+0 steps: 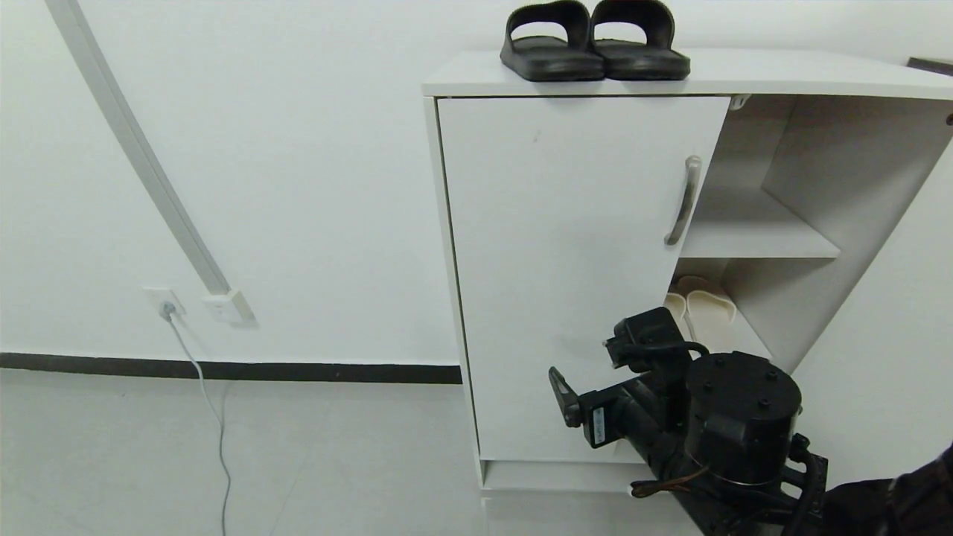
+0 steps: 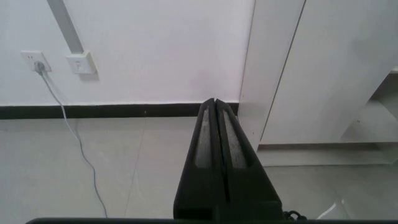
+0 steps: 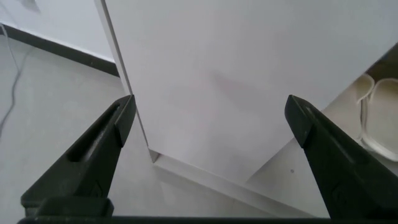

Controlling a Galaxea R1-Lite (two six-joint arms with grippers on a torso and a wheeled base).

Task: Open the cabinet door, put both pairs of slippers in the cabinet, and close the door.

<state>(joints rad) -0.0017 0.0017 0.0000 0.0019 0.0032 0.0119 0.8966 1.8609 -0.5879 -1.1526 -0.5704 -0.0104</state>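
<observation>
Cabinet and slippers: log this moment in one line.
cabinet: right side open; white slippers: lower shelf inside; black slippers: on top; right gripper: open; left gripper: shut

Black arm (image 1: pixel 640 420), round screwed joint cap (image 1: pixel 743 398), looped cables (image 1: pixel 665 486), slim black jaws

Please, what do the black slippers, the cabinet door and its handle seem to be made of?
Black slippers: probably foam or rubber, matte; the thick straps and soles look moulded in one piece.
Cabinet door: likely laminated board, smooth white, flat and without visible grain.
Handle: seems metal, brushed silver, with a soft sheen along its curve.
</observation>
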